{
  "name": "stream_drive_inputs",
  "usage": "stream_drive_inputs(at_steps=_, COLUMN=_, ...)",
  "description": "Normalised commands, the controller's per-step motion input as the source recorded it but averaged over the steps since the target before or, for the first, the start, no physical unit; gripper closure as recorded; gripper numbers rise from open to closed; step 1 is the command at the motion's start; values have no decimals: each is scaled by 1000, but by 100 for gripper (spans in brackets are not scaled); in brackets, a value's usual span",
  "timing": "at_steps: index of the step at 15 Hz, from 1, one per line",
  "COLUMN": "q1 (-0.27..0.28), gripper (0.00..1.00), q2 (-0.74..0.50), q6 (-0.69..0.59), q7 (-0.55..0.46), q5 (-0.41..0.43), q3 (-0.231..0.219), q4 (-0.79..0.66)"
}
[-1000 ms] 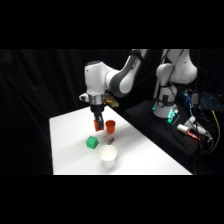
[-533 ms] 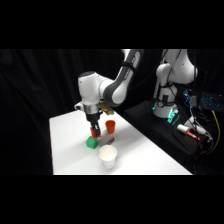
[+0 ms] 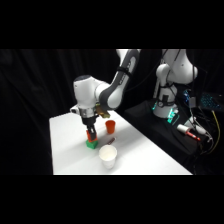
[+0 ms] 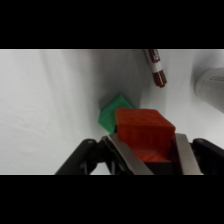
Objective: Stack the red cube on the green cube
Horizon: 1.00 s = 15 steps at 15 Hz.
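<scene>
In the wrist view the red cube (image 4: 144, 131) sits clamped between my two fingers (image 4: 122, 155), and the gripper (image 4: 147, 150) is shut on it. Just beyond and partly under it lies the green cube (image 4: 111, 115) on the white table. From the side, the gripper (image 3: 90, 132) reaches down over the table's left part with the red cube (image 3: 91, 136) right on top of the green cube (image 3: 91, 144); whether the two touch I cannot tell.
An orange-red cup (image 3: 110, 127) stands just right of the gripper. A white cup (image 3: 108, 156) is in front (image 4: 210, 82). A dark red marker (image 3: 110, 142) lies between them (image 4: 156, 67). The arm's base (image 3: 172, 85) stands off the table, right.
The arm has swung left and down with the red cube, from beside the orange-red cup to directly over the green cube.
</scene>
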Motion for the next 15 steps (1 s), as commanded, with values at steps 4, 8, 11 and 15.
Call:
stream_drive_inputs(at_steps=4, q1=-48, gripper=74, q2=124, q6=-46, q7=-130, q5=-44, q3=24, q4=192)
stream_drive_inputs(at_steps=8, q1=-47, gripper=74, q2=87, q6=-48, q7=-119, q5=-53, q3=16, q4=164)
stream_drive_inputs(at_steps=11, q1=-39, gripper=16, q2=38, q6=-48, q7=-106, q5=-64, q3=6, q4=137)
stream_drive_inputs(at_steps=15, q1=-22, gripper=0, q2=8, q6=-51, q7=-89, q5=-89, q3=-12, q4=114)
